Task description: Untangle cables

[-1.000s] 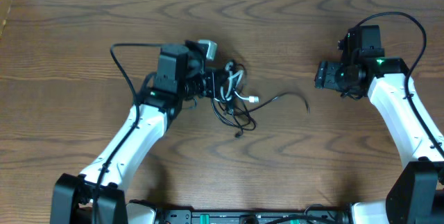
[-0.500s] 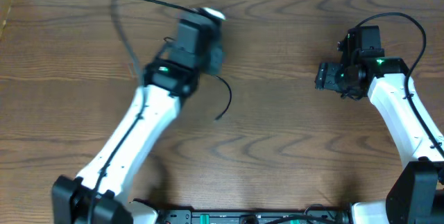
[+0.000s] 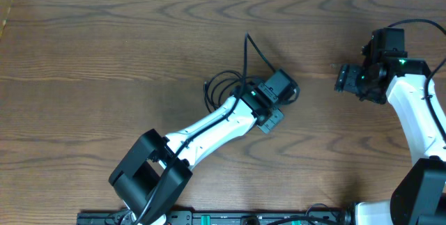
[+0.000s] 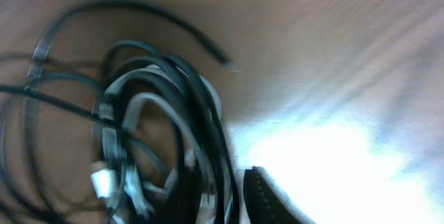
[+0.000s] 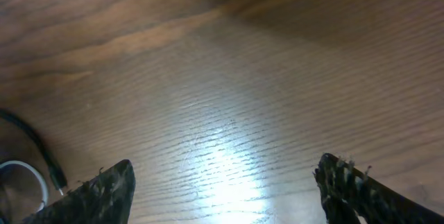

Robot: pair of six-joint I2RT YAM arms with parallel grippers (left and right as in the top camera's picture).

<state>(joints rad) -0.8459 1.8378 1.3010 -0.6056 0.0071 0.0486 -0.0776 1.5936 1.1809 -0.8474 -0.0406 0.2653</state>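
- While the left arm lies stretched across the wooden table (image 3: 104, 44) toward its middle, the left gripper (image 3: 287, 90) sits near centre, just right of the cables (image 3: 221, 79).
- Cables: loose black loops lie beside the left forearm.
- Left wrist view, blurred: the tangle of black cables (image 4: 198, 113) and one white cable (image 4: 111, 137) fills the left half, lying on the wood. Two dark fingertips show at the bottom edge, with part of the bundle between them.
- Left fingers: cannot tell whether they pinch anything or stand apart.
- Right gripper (image 3: 343, 79): well apart from the cables, at the right side of the table.
- Right wrist view: fingers (image 5: 111, 186) spread wide, only bare wood between them, nothing held.
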